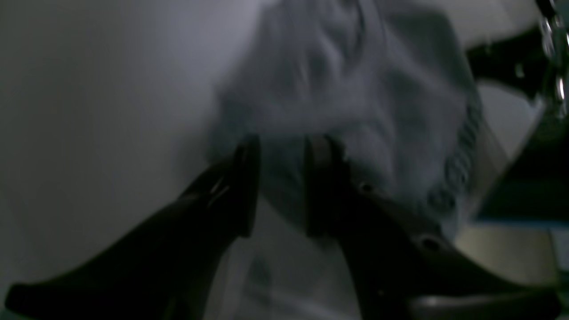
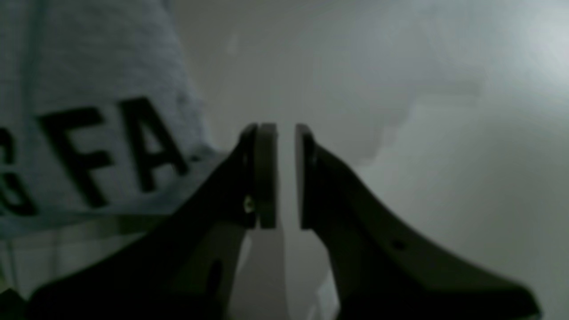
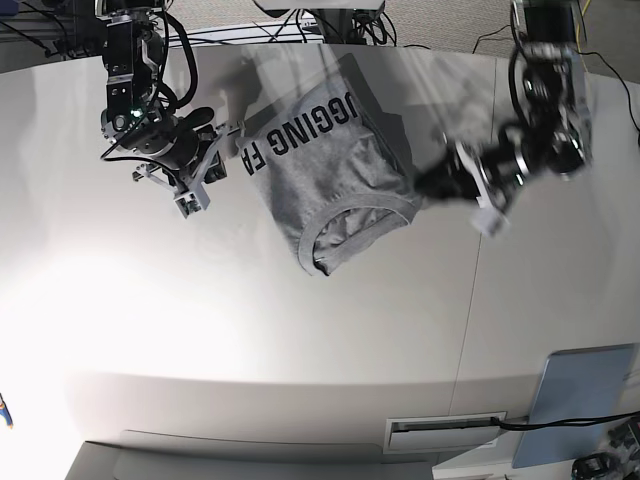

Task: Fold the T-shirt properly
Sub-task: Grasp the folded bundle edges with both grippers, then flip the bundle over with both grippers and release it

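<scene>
- Between the left gripper's (image 1: pixel 280 182) dark fingers, seen from the left wrist, stands a moderate gap with grey cloth showing in it; the picture is blurred, and I cannot tell whether the pads pinch that cloth or merely sit over it.
- Over at the right gripper (image 2: pixel 285 175), the jaws stand a narrow slit apart with nothing between them; pale table (image 3: pixel 300 350) shows through the gap.
- Just beside that right gripper lies the T-shirt (image 3: pixel 330 170), lettered side up, its black capitals close to the fingers but not touching them.
- From the base view the T-shirt sits toward the far side of the table, bunched, with the ribbed collar (image 3: pixel 365 222) at its near edge and folds rumpled near the left gripper.
- My judgement: it is light, limp cotton that will sag and crease, offering no stiffness.
- Best holds look like hems, shoulder seams or the collar rib, where doubled fabric gives the pads something to bite.
</scene>
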Controlling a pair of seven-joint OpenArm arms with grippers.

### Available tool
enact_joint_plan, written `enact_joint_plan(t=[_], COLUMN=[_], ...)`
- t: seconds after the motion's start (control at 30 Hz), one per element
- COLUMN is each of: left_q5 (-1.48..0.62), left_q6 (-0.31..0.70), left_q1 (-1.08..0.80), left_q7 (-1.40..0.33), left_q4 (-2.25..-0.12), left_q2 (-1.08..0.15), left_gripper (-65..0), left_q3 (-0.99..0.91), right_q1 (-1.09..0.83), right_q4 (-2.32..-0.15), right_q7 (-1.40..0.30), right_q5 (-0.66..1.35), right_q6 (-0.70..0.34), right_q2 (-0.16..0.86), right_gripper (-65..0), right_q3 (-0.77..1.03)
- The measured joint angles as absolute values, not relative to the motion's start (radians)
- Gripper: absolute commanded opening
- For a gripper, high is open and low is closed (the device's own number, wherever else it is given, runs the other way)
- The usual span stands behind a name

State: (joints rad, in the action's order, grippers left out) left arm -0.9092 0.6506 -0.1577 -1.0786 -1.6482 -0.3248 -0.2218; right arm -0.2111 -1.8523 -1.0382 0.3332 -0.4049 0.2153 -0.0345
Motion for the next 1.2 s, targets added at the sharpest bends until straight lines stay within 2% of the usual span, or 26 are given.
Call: enact_joint_plan(t=[0.13,0.27,0.33,0.57,0.7,0.83,0.97,1.2], left_q5=[-0.92,-0.925,-0.934,-0.918,-0.839,-0.657,-0.441,-0.393], left_q6=[0.668,0.666,0.641,0.648,0.65,0.645,0.536,0.517], left_q1=[-0.192,-0.194,-0.199,-0.209,-0.218,-0.216,-0.217,-0.21], left_q7=[-1.067,-1.057,-1.054,-1.048,-1.044,-0.971,-0.862,-0.752], left_q4=[-1.658,-1.673,-1.706,-1.84,-1.822,-1.761,-1.678,-1.625], left_q2=[-0.266,-0.268,-0.272,-0.231,-0.179,-0.173,-0.174,-0.223], left_gripper=[-46.5,-46.5,-46.5,-46.5,-46.5,-46.5,-46.5,-46.5], left_q3=[-0.204,-0.21,-0.219,-0.216,-0.198,-0.133,-0.105,-0.105], right_q1=[-0.211,-0.211,-0.211,-0.211,-0.211,-0.211,-0.211,-0.229], right_q4=[-1.852,-1.852,-1.852,-1.852,-1.852,-1.852,-1.852,-1.852], right_q7=[-1.039,-1.039,-1.04,-1.04,-1.04,-1.04,-1.052,-1.068], right_q5=[0.34,0.338,0.339,0.339,0.338,0.339,0.338,0.43], right_q6=[-0.41,-0.405,-0.408,-0.408,-0.408,-0.408,-0.408,-0.408], right_q2=[0.214,0.215,0.215,0.215,0.215,0.215,0.215,0.216], right_gripper=[-57.4,-57.4,-57.4,-57.4,-57.4,-57.4,-57.4,-57.4], right_q3=[-0.036,-0.035,-0.036,-0.036,-0.036,-0.036,-0.036,-0.036])
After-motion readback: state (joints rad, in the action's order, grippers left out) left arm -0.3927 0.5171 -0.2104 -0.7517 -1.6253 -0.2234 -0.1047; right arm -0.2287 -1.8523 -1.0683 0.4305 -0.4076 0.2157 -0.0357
